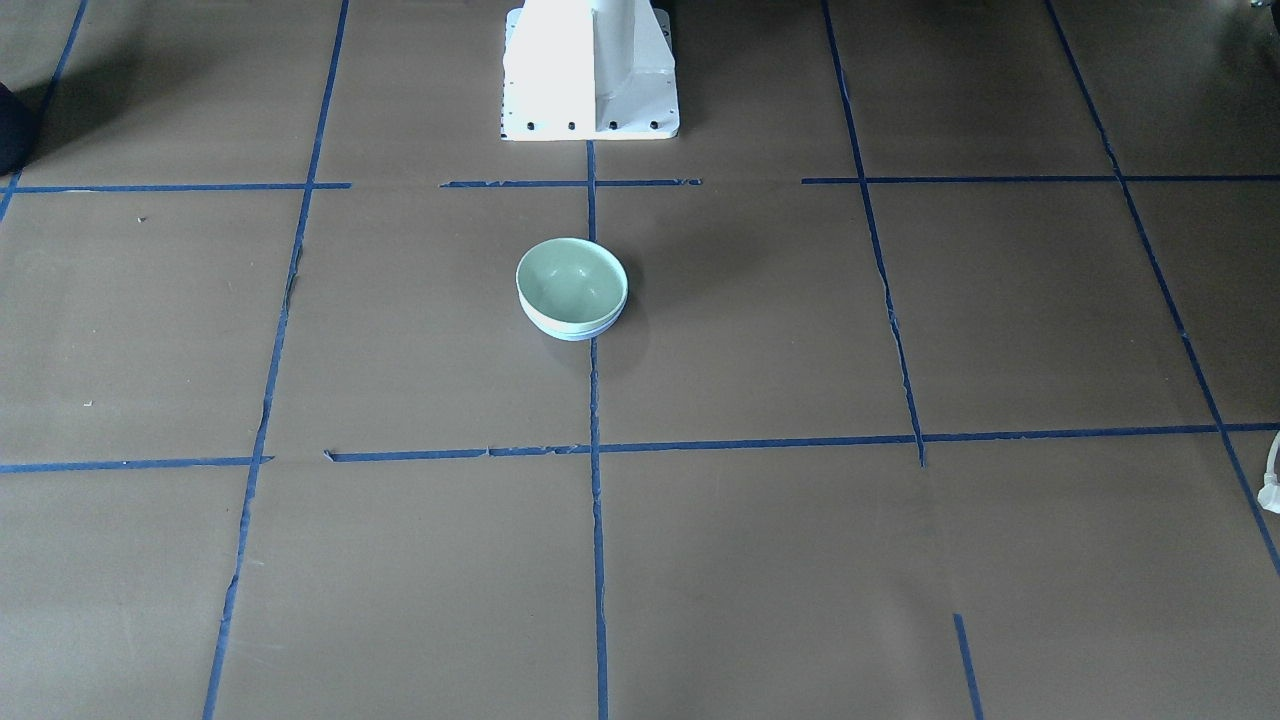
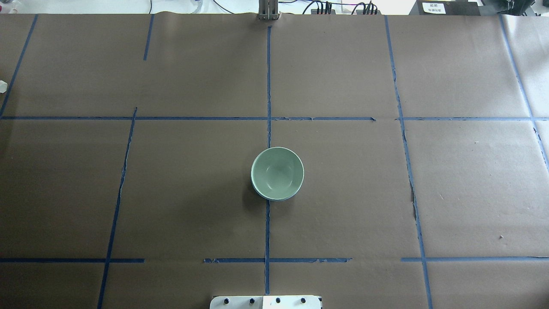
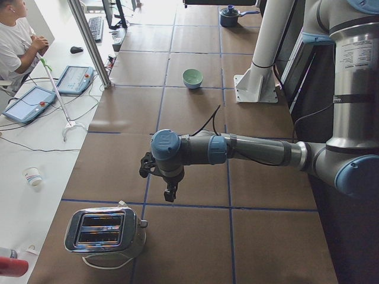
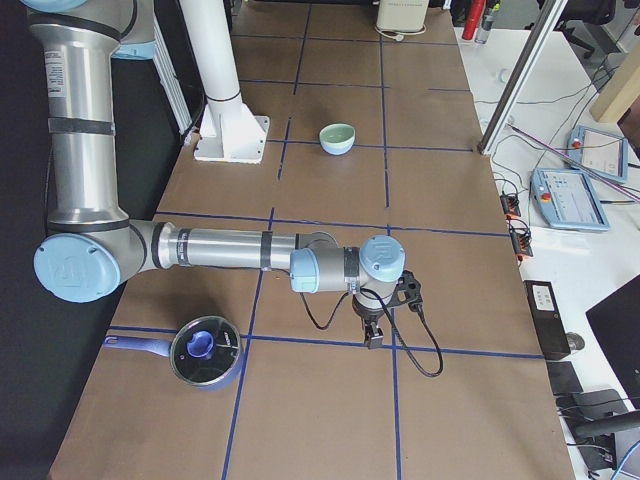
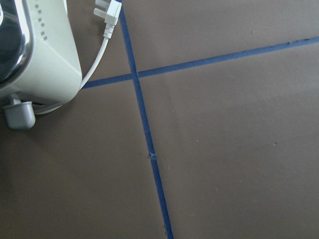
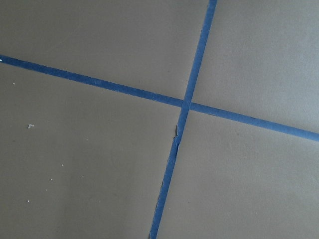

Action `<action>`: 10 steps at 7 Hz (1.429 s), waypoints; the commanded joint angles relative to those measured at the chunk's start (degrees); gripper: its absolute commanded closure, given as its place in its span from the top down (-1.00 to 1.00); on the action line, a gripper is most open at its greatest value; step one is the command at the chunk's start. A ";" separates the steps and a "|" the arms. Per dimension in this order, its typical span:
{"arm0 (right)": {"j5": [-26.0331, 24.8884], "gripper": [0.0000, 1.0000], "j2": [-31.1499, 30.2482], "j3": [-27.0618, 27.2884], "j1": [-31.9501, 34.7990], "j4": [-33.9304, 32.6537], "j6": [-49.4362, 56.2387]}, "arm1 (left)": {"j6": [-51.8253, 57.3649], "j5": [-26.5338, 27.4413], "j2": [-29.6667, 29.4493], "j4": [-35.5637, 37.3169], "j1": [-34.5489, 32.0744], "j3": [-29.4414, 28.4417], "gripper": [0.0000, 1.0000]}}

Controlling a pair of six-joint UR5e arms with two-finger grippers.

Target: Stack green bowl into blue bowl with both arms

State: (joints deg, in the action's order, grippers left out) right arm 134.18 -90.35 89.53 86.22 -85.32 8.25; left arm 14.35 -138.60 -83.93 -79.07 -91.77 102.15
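Seemingly done: green bowl (image 1: 571, 283) is nesting in blue bowl (image 1: 572, 334), so left fingers (image 3: 170, 194) and right fingers (image 4: 372, 336) are hanging clear; their gap I cannot tell

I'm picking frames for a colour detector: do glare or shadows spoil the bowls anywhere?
Front-facing view: the pedestal is blown out white, and a soft shadow falls to the right of the green bowl; the blue bowl shows only as a thin band beneath. Overhead view: a shadow darkens the paper left of the bowls, no glare on them.
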 commanded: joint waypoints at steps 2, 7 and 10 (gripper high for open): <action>0.73 1.00 0.17 0.82 0.09 -0.46 0.01 | 0.51 -0.36 1.05 -0.03 -0.16 -0.89 1.00; 2.50 1.00 0.26 2.14 2.64 -0.81 0.01 | 0.42 -0.27 0.08 -2.49 0.01 -1.69 1.00; 2.40 1.00 0.79 2.14 2.81 -0.73 0.09 | 0.60 -0.01 -1.15 -2.40 0.10 -1.51 1.00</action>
State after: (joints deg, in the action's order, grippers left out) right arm 136.60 -89.55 91.66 89.03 -86.12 8.28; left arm 14.90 -138.71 -84.80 -81.48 -91.69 100.59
